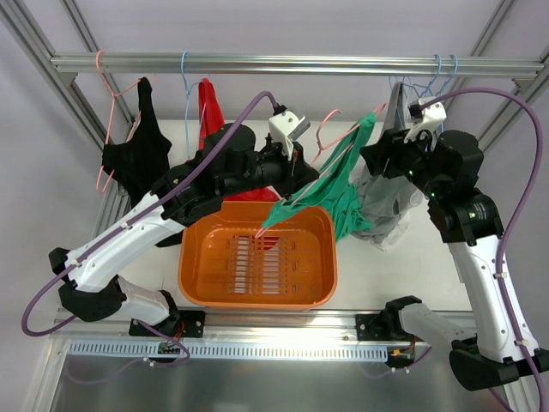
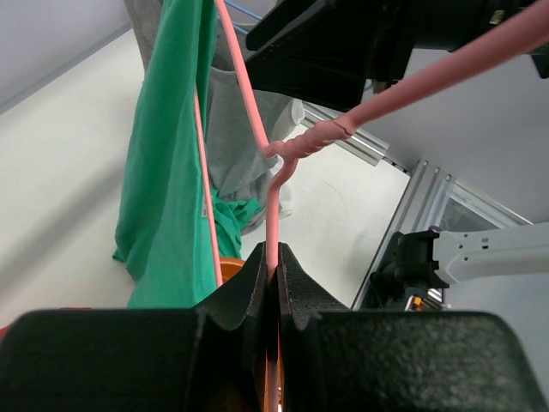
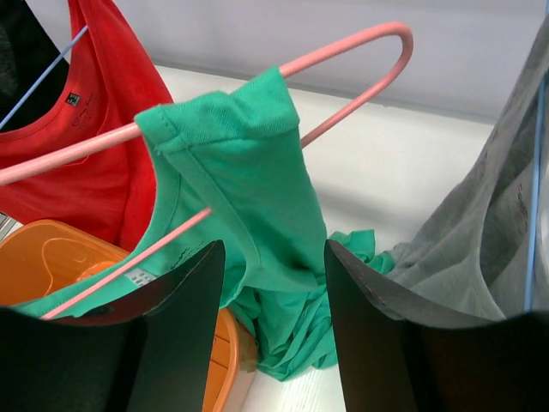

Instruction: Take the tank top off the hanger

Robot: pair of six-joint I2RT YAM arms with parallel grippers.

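The teal-green tank top (image 1: 333,184) hangs from the salmon-pink wire hanger (image 1: 317,137), which is tilted over the orange basket. My left gripper (image 1: 296,165) is shut on the hanger's wire (image 2: 273,215) just below its twisted neck. In the right wrist view one strap of the tank top (image 3: 240,163) lies over the hanger's arm (image 3: 343,47), and its lower part is bunched on the table. My right gripper (image 3: 274,257) is open, its jaws wide on either side of the hanging fabric and not touching it. It sits right of the strap in the top view (image 1: 371,153).
The orange basket (image 1: 197,262) stands under the hanger. A grey top (image 1: 382,210) on a light-blue hanger (image 3: 536,172) hangs just right of the tank top. A red top (image 1: 210,107) and a black top (image 1: 137,154) hang from the rail (image 1: 292,62) on the left.
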